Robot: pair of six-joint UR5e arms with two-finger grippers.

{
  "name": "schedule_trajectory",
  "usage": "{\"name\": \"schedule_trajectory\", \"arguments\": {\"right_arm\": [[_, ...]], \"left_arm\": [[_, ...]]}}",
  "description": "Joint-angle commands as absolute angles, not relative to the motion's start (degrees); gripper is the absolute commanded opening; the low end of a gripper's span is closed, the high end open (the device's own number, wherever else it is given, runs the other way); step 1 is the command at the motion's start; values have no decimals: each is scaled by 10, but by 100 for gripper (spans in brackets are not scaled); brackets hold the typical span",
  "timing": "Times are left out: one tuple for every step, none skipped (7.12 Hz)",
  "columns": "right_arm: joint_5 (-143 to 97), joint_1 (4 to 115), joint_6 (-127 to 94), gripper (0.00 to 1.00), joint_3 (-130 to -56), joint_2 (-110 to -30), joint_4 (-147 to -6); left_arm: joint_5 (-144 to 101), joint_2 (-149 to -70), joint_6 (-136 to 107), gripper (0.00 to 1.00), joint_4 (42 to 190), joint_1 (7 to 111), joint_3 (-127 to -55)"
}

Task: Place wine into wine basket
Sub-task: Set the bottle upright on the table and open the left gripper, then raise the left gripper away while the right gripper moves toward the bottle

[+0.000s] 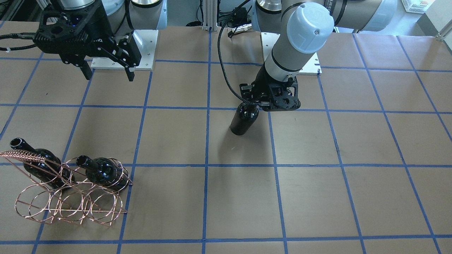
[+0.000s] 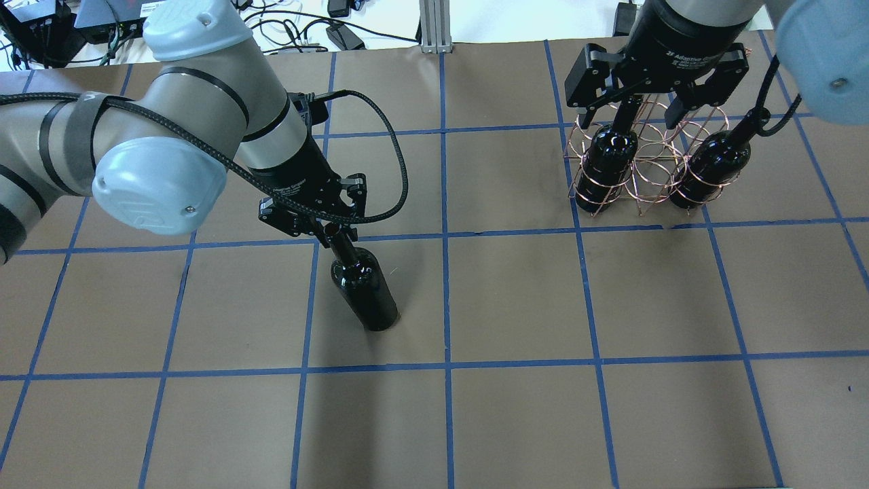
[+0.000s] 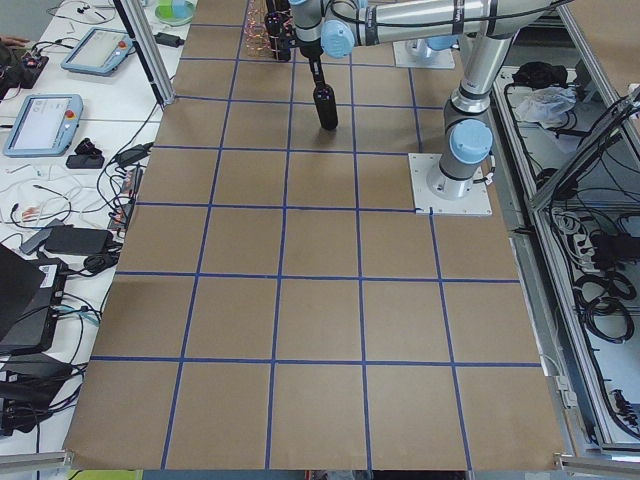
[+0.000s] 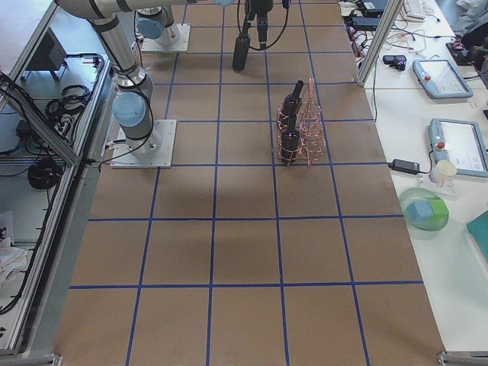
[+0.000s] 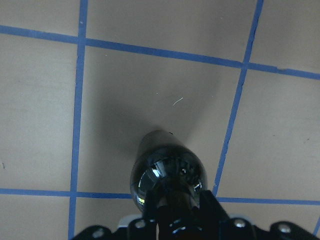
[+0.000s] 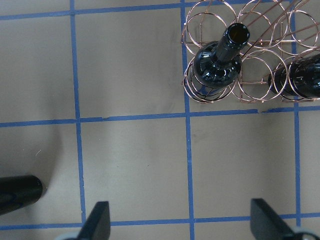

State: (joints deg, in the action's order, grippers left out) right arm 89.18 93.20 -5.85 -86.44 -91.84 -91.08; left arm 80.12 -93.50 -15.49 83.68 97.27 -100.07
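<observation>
Here, the left pincer (image 2: 333,229) is clamped on the neck of the wine (image 2: 363,292), a black bottle tilted over the tabletop (image 1: 317,176), well apart from the wine basket (image 1: 24,154). The right pincer (image 1: 108,74) hangs raised on the basket's robot side, its fingers spread apart. A second bottle (image 1: 39,165) and a third bottle (image 1: 102,173) sit in the basket's rings.

Left arm reaches in from the left edge of the overhead view, elbow low, wrist tipped down toward centre frame. Left gripper (image 2: 334,229) is clamped tight on the neck of the wine (image 2: 365,293). Upper right, the right arm points steeply down, right gripper (image 2: 641,109) spread wide.
</observation>
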Motion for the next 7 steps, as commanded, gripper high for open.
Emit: {"name": "schedule_trajectory", "arguments": {"right_arm": [[890,932,-60,100,-876,-918,-913],[889,932,-60,100,-877,-918,-915],[889,932,-60,100,-877,-919,-915],[888,932,-60,100,-877,-919,-916],[888,932,-60,100,-877,-922,-916],[888,933,-60,100,-877,-922,-915],[888,933,-60,100,-877,-922,-915]], "left_arm": [[801,-932,-157,100,862,973,-998],[801,-930,-159,100,867,972,-994],[801,-929,-162,100,881,972,-979],[801,-930,-162,100,905,967,-960],[802,-930,-162,100,912,964,-941],[817,-931,-161,100,912,962,-916],[863,-935,-152,100,915,940,-878]]}}
